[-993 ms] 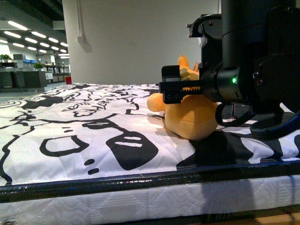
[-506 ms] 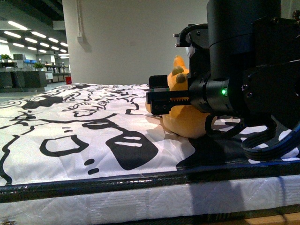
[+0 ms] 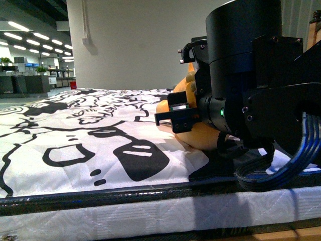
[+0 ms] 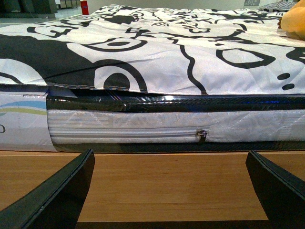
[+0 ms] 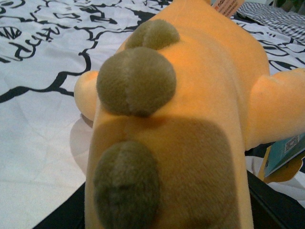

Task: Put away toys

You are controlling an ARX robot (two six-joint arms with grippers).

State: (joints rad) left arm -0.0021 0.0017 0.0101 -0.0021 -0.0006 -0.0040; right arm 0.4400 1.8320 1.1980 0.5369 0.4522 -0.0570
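The plush toy [image 3: 198, 136] lies on the black-and-white patterned bed [image 3: 75, 150], right of centre in the front view. The right gripper [image 3: 173, 118] has its jaws spread, one on each side of the toy's body. The left gripper [image 4: 169, 191] also has its jaws spread, facing the bed's side edge.

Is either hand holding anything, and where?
Left hand is open and empty. Right hand straddles the plush's body; whether it grips cannot be told.
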